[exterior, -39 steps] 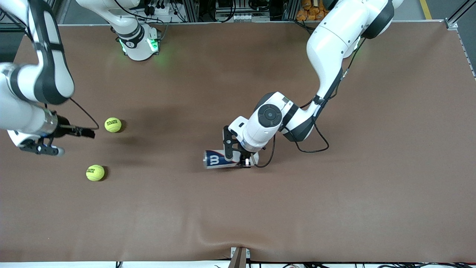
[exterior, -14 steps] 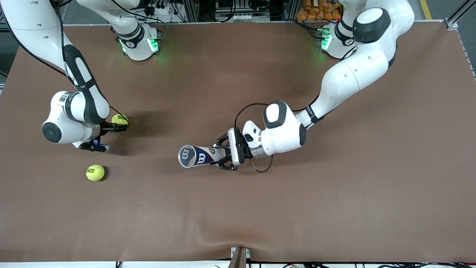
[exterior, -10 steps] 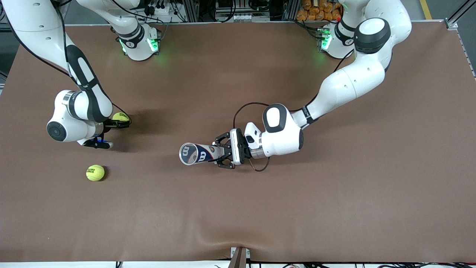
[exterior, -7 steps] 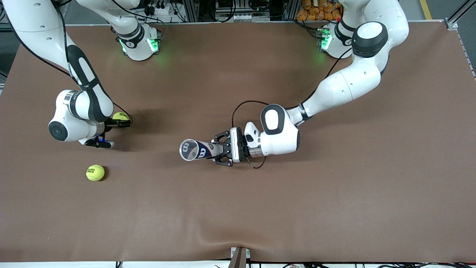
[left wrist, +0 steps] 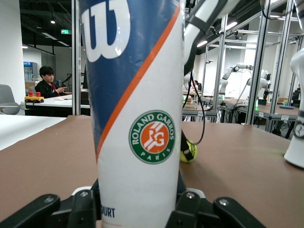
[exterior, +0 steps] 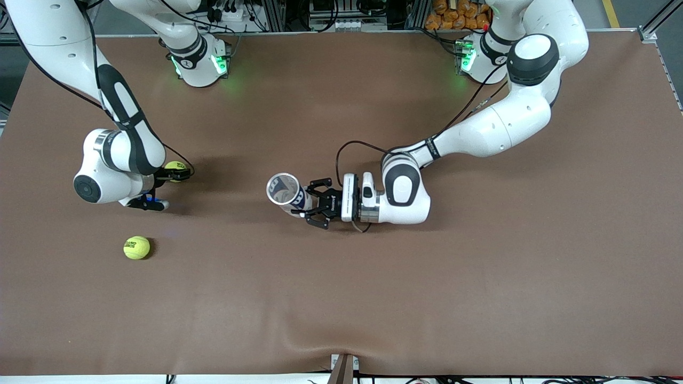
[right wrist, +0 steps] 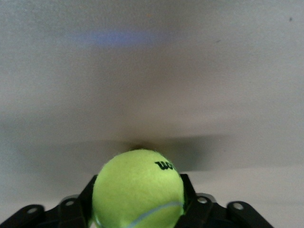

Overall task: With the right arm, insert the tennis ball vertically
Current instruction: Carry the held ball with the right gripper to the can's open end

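Worktop (exterior: 480, 277) held one loose tennis ball (exterior: 136, 248). The left gripper (exterior: 315, 205) was clamped on the upright ball can (exterior: 288, 193). The right gripper (exterior: 169, 176) squeezed another tennis ball (right wrist: 137, 190). It should go straight over the can's open mouth, then let go gently.

1. A round green and orange badge reading "ROLAND GARROS PARIS" is printed on the can (left wrist: 140, 118).
2. A large white "W" logo, shown upright, is seen on the can's blue band.
3. The letters "URT" are seen low on the can.
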`<state>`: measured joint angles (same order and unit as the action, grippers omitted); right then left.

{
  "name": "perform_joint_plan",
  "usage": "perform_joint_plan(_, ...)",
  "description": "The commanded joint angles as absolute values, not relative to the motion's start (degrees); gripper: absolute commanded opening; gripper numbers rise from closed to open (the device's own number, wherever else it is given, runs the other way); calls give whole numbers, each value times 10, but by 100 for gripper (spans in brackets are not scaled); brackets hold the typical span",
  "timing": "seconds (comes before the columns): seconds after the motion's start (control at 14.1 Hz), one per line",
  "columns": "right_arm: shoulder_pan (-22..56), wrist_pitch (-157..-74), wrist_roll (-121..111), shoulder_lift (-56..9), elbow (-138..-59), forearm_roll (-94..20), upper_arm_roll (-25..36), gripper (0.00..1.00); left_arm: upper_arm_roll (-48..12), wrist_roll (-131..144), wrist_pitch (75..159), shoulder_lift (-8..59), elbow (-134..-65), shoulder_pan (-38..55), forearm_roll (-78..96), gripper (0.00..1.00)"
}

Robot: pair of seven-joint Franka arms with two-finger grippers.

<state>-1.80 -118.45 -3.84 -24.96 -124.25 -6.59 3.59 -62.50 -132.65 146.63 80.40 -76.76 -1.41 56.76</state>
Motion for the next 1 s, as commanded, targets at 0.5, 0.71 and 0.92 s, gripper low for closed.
perform_joint_plan(0.5,-44,-957,-55,-199,-1056,-81,39,16,-542,-1497,1450,797,-768,47,825,59)
perform_joint_plan(0.71,-40,-923,-41,-199,-985,-83,37,16,-533,-1498,1450,791,-768,49,823,59)
perform_joint_plan(0.92,-21,-916,-5,-197,-945,-96,33,16,-526,-1506,1450,795,-767,65,827,60)
